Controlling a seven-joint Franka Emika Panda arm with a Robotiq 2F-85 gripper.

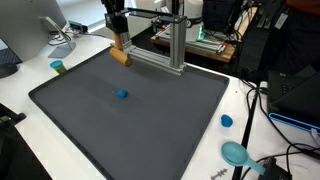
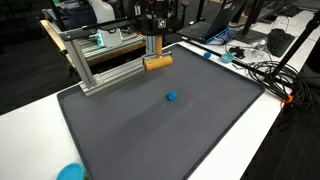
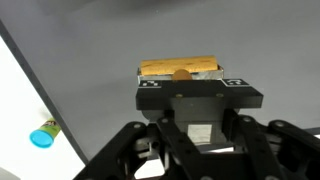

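Your gripper (image 1: 117, 38) comes down from above at the far edge of the grey mat (image 1: 130, 135). Its jaws are closed on the upright handle of a wooden roller (image 1: 119, 55). In both exterior views the roller sits below the fingers, just beside the near rail of the aluminium frame (image 1: 165, 52). It appears apart from the rail, not touching it.

In the wrist view the roller (image 3: 160, 68) lies crosswise beyond the fingers. Its long side runs left to right and its ends stand out past the grip. I judge that you took it by its handle. This leaves the length of the roller free to be squared against the frame.

In an exterior view the roller (image 2: 158, 63) is level or nearly so and well above the mat.

A small blue ball (image 2: 171, 97) lies loose near the middle of the mat, well apart from the roller on its near side. A teal cylinder (image 3: 42, 135) sits on the white table (image 3: 15, 110) just off the mat's left edge. A blue cap (image 1: 227, 121) lies on the table beyond the right edge. None of these is in contact with your gripper.
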